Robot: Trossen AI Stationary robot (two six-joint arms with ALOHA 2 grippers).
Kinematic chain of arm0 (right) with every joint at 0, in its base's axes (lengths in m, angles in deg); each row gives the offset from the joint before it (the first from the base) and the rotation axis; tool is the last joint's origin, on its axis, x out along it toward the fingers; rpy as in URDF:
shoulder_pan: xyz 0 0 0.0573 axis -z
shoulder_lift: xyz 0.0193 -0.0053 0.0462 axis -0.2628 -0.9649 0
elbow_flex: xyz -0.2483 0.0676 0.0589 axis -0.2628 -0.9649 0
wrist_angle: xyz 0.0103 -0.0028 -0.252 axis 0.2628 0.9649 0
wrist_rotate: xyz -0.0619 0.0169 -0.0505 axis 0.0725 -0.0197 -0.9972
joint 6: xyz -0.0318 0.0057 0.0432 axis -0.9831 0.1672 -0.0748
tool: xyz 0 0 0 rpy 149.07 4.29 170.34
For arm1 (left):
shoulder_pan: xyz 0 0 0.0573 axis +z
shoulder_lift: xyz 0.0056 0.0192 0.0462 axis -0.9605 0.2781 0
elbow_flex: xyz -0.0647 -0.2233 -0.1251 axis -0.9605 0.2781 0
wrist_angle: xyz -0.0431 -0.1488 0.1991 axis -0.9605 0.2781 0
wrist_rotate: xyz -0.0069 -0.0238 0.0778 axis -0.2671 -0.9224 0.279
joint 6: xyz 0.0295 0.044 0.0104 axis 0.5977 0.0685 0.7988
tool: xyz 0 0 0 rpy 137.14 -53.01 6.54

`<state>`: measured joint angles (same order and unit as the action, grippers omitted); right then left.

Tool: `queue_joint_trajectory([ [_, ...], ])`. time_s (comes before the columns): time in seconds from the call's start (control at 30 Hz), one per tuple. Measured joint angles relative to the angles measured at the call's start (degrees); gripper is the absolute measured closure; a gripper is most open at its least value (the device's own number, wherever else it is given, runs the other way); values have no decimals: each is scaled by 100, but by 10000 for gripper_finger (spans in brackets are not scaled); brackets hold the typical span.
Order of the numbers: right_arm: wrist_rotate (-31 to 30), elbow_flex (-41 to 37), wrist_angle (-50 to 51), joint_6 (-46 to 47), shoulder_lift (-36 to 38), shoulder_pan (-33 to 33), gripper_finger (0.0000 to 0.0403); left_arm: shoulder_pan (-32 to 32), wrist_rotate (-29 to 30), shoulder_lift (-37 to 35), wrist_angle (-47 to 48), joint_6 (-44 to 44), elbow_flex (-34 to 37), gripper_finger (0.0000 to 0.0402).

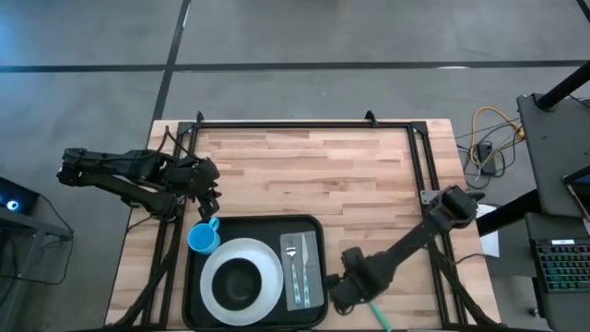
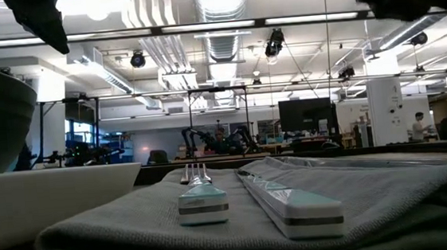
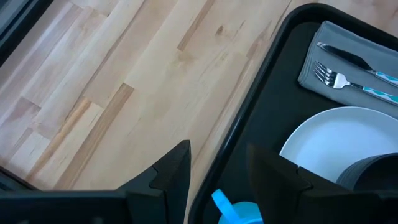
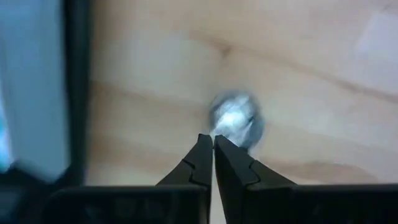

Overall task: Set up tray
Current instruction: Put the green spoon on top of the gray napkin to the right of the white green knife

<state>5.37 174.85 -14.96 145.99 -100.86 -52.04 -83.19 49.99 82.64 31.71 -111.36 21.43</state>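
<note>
The black tray (image 1: 318, 226) lies at the table's near edge. It carries a white plate (image 1: 267, 267) with a dark bowl (image 1: 241, 281), a blue cup (image 1: 204, 239), and a grey napkin (image 1: 315, 277) with a fork (image 1: 291, 254) and a knife (image 1: 304, 263). My left gripper (image 1: 210, 198) hangs open just beyond the cup's far side; the left wrist view shows the cup (image 3: 239, 213) below its fingers. My right gripper (image 1: 346, 290) stands right of the tray, pointing down, shut above a spoon with a teal handle (image 1: 378, 314). My right gripper holds nothing between its two fingers. The shiny bowl (image 4: 236, 118) shows just past the fingertips, and the teal handle sticks out toward the table's near right corner. The spoon lies on the wood below the fingers.
Bare wooden tabletop (image 1: 313, 171) stretches from the tray to the far edge. A black metal frame (image 1: 304, 124) runs along the far edge and both sides. A keyboard (image 1: 562, 263) and cables lie off the table to the right.
</note>
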Motion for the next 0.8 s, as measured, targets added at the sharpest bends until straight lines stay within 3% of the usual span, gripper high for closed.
queue_joint_trajectory([
  [0.17,-128,257,16,56,80,-229,389,0,0,-1,0,1,0,265],
  [0.27,237,319,21,76,115,-407,373,0,0,-1,0,1,0,265],
  [0.4,934,135,-24,453,113,-667,336,0,9,-1,-2,1,0,265],
  [0.57,906,29,-310,822,113,-981,275,0,11,-1,-3,1,0,265],
  [0.8,771,-464,-697,519,91,-1055,212,0,17,-1,-51,1,0,265],
])
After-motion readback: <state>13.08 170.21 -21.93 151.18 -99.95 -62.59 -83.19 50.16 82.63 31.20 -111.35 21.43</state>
